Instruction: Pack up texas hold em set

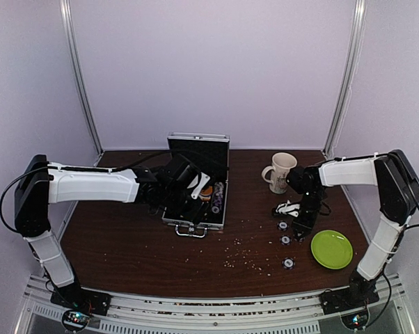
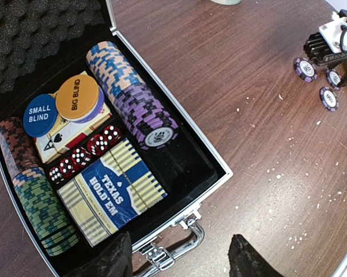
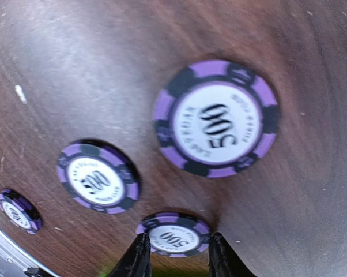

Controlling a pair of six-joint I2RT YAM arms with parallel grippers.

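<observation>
Right claw [image 3: 178,247] is down at the dark wooden bench [image 1: 147,243], jaws narrow, one tip on each side of a flat purple-and-black poker chip [image 3: 174,232] marked 500. Both tips look to touch its rim, so I read that as a pinch across the disc, the sensible way to lift a chip lying flat. Ahead of those tips three more loose purple chips [image 3: 215,118] lie apart from one another, each with room for a claw to get round it. Beyond this claw stands the cream ceramic mug [image 1: 282,171], and to its right, nearer the bases, the lime green round plate [image 1: 331,249]; neither belongs to the set. Over at the left claw [image 2: 179,262], the jaws are wide with nothing in them, hovering over the handle end of the small silver aluminium case [image 2: 211,187], well left of the working claw. The lid is up, so the tray is open for a drop. Below that claw sit rows of chips on edge, red dice [image 2: 84,154], a blue-and-cream card deck [image 2: 113,196], and a blue and an orange blind disc. The purple row [image 2: 136,101] stops short of the front wall, leaving bare black trough, which I judge is where the loose chips go. That thin rim could slip on the lift.
</observation>
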